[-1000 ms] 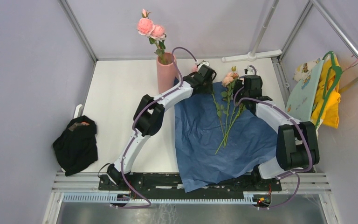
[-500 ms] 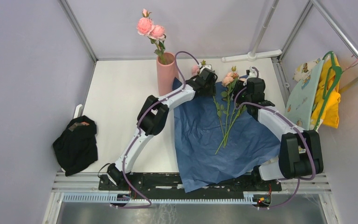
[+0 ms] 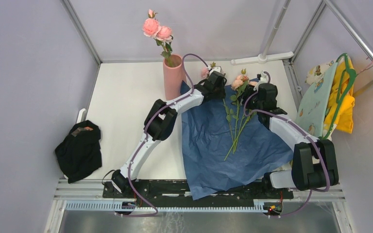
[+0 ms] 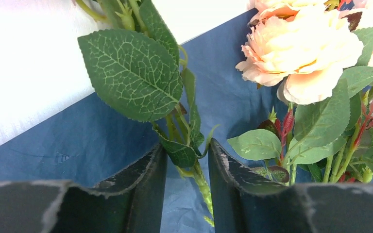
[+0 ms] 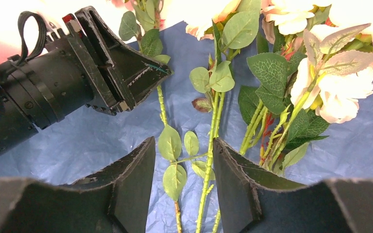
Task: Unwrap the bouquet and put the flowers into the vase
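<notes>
Pink and peach long-stemmed roses point(image 3: 233, 116) lie on the dark blue paper sheet point(image 3: 209, 145); left gripper point(image 4: 187, 148) and right gripper point(image 5: 183, 145), both half-open, the left straddling a green stem, the right above the stems point(image 4: 200, 180).

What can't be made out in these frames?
Top view: left tool tips, hidden under its own body.
Left wrist: the stem's bloom, beyond the top edge.
Right wrist: blooms, cut by the top edge and washed out.
Top view: stem ends inside the vase, hidden by its wall.

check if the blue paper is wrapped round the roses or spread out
Spread out: the blue paper lies open on the table, with the roses lying loose on top, not wrapped round them.
</notes>
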`<state>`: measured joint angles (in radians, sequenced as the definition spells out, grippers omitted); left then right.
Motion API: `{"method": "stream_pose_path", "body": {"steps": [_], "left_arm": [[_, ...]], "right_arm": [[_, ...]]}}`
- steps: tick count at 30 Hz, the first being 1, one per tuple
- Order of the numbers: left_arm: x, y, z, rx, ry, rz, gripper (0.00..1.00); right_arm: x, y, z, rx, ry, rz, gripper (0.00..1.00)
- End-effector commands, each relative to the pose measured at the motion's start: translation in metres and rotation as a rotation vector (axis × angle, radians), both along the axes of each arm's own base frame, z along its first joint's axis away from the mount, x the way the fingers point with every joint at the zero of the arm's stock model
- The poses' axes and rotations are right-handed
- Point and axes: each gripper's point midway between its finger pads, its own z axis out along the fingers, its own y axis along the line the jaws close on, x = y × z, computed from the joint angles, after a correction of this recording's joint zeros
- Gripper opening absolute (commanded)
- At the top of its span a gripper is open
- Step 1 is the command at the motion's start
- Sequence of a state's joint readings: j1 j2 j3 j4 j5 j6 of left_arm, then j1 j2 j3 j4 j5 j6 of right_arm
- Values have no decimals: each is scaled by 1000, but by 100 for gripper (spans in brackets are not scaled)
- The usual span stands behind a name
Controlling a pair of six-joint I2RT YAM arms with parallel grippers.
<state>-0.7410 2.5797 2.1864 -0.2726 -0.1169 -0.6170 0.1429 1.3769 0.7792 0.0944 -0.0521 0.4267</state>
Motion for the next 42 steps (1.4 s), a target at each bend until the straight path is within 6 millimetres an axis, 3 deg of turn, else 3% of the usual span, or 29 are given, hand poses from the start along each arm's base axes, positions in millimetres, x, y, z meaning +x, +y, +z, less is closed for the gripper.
{"method": "stream_pose_path", "body": {"steps": [1,6,13,21,25,32,36,38,42], "left_arm": [[3,-12,7,-67,-9,-3,37],[1,-5,20,-56,-36,14,22],[-3,7,60,-40,-101,37,2],[-24,21,122,-67,-196,50,2],[-43,21,176,-84,-291,38,2],[-80,39,317,-170,-571,26,2],[-99,71,406,-195,-792,47,2],[-108,90,439,-188,-896,67,2],[-125,125,482,-146,-1111,99,2]], "right_arm": [[7,4,28,39,-96,9,52],[5,7,32,50,-107,20,52],[1,6,40,48,-134,20,52],[-3,4,47,41,-157,19,54],[-4,3,50,40,-170,17,54],[-7,4,53,45,-187,24,54],[-7,5,54,54,-193,26,54],[-6,7,55,64,-195,34,54],[-5,11,59,72,-206,52,54]]}}
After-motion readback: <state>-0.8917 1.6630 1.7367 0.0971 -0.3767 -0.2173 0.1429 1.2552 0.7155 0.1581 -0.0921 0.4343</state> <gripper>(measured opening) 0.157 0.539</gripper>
